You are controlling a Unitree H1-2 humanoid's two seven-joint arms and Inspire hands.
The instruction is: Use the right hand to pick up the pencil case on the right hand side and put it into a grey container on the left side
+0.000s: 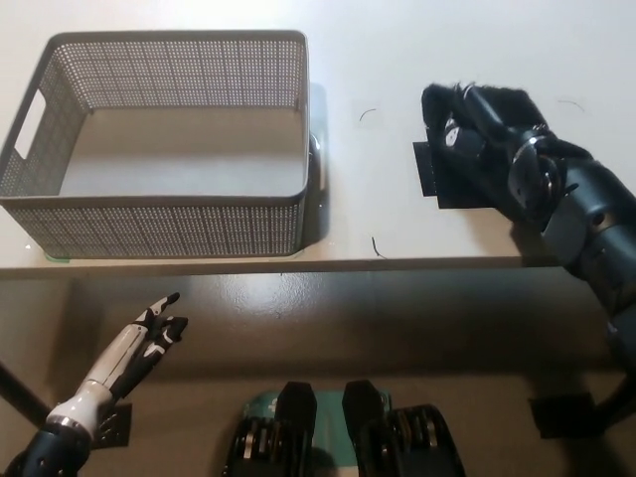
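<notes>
The black pencil case (435, 185) is held above the white table at the right; the left edge and lower corner of a flat black patch show beneath it. My black right hand (475, 131) holds the case and hides most of it. The grey mesh container (179, 200) stands on the table at the left, with nothing inside it, about a hand's width from the case. Below the table edge at the lower left, my white left hand (151, 332) rests open and holds nothing.
The table's front edge (328, 262) runs across the middle of the picture, with dark floor below it. A few small dark marks (376, 245) lie on the white top between the container and the case.
</notes>
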